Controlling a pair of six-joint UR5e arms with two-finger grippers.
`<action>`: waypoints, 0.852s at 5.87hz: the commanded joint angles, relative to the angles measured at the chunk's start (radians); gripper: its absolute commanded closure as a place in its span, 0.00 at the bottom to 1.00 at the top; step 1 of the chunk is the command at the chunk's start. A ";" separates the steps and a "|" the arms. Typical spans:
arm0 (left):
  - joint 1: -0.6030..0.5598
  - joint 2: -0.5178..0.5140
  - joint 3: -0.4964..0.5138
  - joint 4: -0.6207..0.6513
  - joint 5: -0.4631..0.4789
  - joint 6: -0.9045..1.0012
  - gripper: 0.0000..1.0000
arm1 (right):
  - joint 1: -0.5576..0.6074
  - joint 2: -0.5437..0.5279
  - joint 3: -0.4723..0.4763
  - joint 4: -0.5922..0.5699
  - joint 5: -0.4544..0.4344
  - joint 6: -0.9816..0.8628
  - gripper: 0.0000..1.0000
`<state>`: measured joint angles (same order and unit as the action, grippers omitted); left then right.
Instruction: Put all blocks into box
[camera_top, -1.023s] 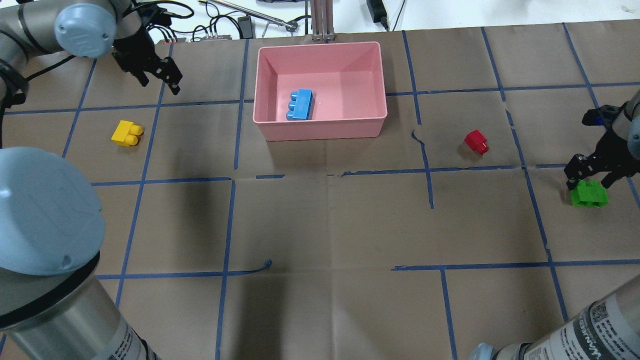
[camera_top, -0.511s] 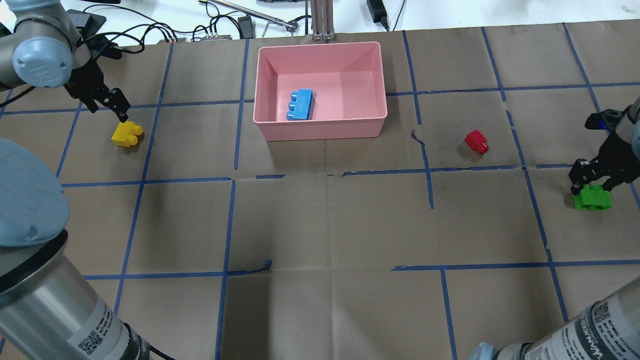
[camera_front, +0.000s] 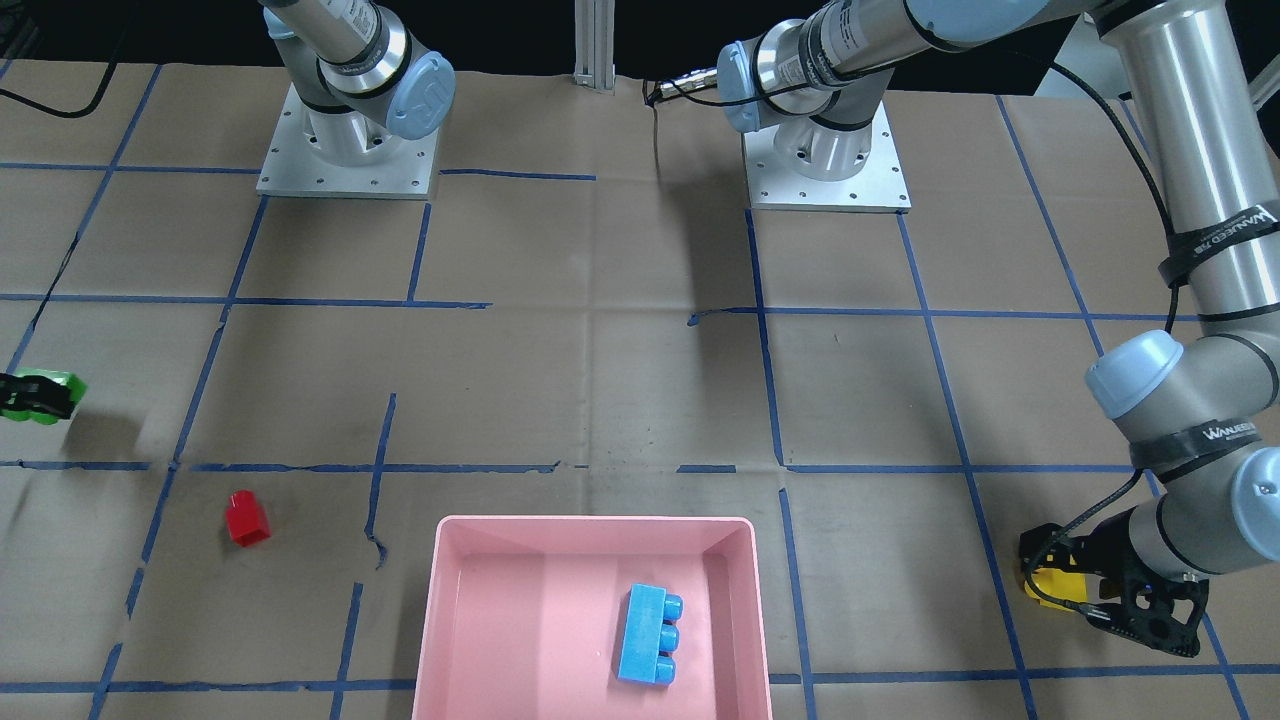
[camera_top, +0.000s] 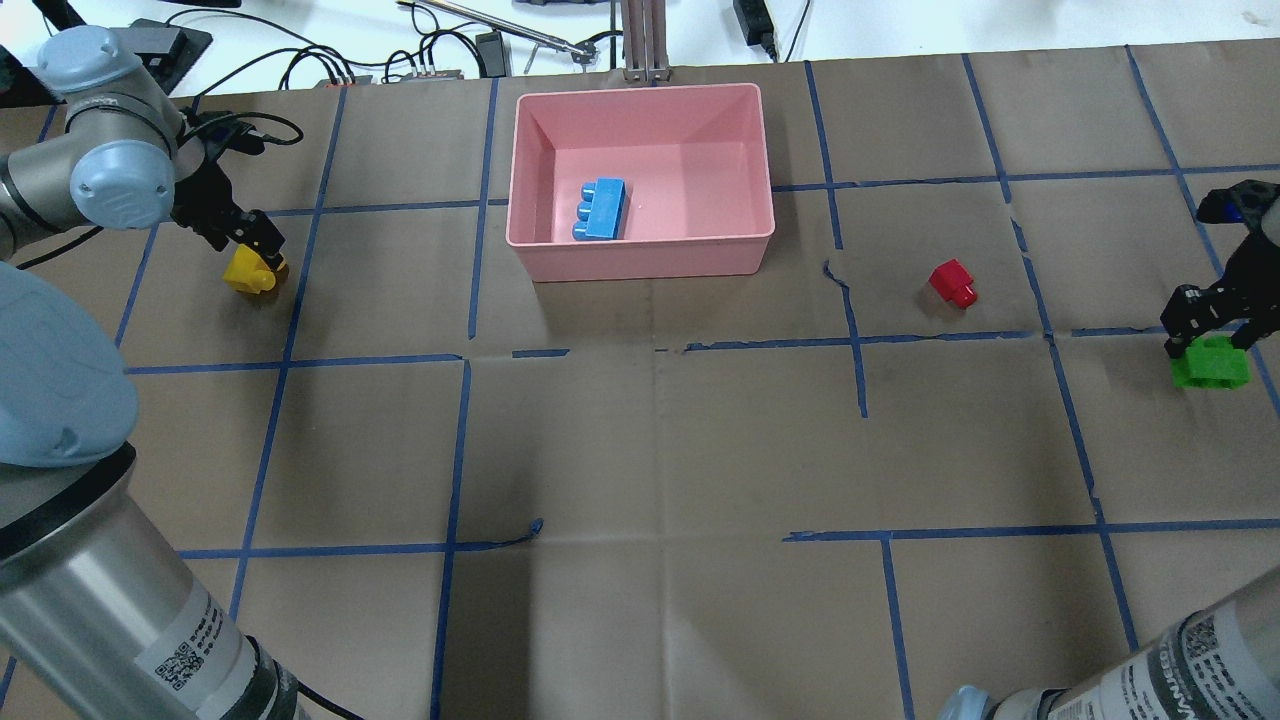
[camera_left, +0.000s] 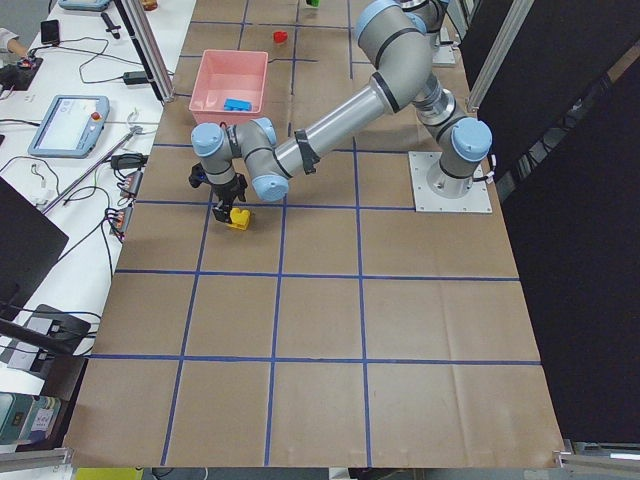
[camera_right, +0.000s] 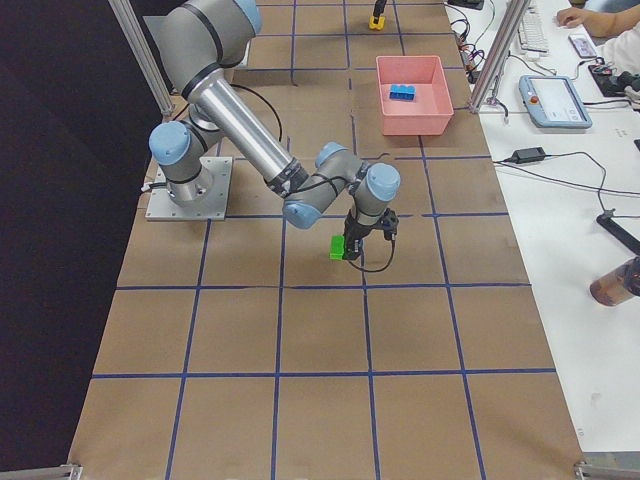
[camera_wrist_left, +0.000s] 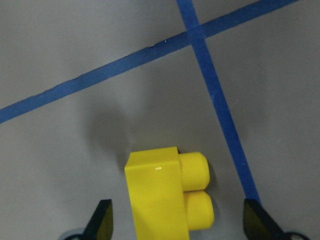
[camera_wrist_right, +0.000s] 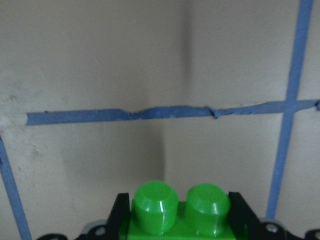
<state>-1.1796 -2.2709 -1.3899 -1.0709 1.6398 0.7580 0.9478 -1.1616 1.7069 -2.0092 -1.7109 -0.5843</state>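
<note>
The yellow block (camera_top: 248, 274) lies on the table at the left. My left gripper (camera_top: 256, 248) is down over it, open. In the left wrist view its fingertips (camera_wrist_left: 103, 225) stand apart on either side of the yellow block (camera_wrist_left: 160, 200), not touching it. My right gripper (camera_top: 1207, 342) is shut on the green block (camera_top: 1211, 364) at the far right and holds it just above the table; it also shows in the right wrist view (camera_wrist_right: 179, 207). The blue block (camera_top: 602, 208) lies in the pink box (camera_top: 640, 262). The red block (camera_top: 953, 282) sits on the table right of the box.
The table is brown paper with blue tape lines (camera_top: 860, 340). Cables and a metal post (camera_top: 645, 40) lie behind the box at the table's far edge. Both robot bases (camera_front: 825, 150) stand on the near side.
My left gripper came forward and down from the back left until it straddles the yellow block. My right gripper has moved the green block up and slightly to the right.
</note>
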 joint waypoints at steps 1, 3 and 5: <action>0.002 -0.036 -0.008 0.029 0.028 0.001 0.27 | 0.072 -0.026 -0.225 0.201 0.054 0.003 0.69; -0.008 -0.016 0.002 0.008 0.028 -0.005 0.83 | 0.342 -0.013 -0.459 0.346 0.065 0.169 0.69; -0.079 0.052 0.047 -0.104 0.015 -0.101 0.96 | 0.613 0.058 -0.567 0.343 0.065 0.451 0.69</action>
<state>-1.2163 -2.2564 -1.3636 -1.1209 1.6608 0.7175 1.4304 -1.1423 1.1985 -1.6697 -1.6465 -0.2722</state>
